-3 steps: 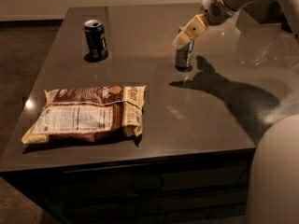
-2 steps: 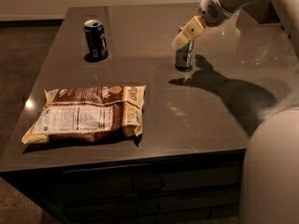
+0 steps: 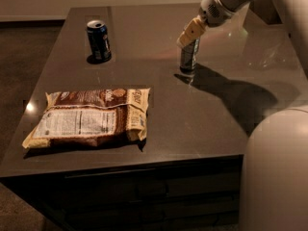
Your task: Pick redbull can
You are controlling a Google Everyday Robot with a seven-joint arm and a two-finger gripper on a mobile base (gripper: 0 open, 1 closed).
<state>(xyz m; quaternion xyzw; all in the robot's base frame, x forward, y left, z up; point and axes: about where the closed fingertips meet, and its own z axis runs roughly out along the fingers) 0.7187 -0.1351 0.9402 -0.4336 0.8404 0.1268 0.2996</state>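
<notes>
The redbull can (image 3: 188, 57) is a slim silver-grey can standing upright on the dark table (image 3: 202, 114), right of centre toward the back. My gripper (image 3: 190, 33), with cream-coloured tips, comes down from the upper right and sits at the can's top, covering its rim. The can's base rests on the table.
A shorter dark blue can (image 3: 98, 41) stands at the back left. A brown chip bag (image 3: 89, 117) lies flat near the front left edge. My white body (image 3: 276, 177) fills the lower right corner, past the table's front edge. The arm's shadow falls right of the redbull can.
The gripper has moved slightly left and down; the redbull can stays where it was. My white body at the lower right has spread a little further left into view.
</notes>
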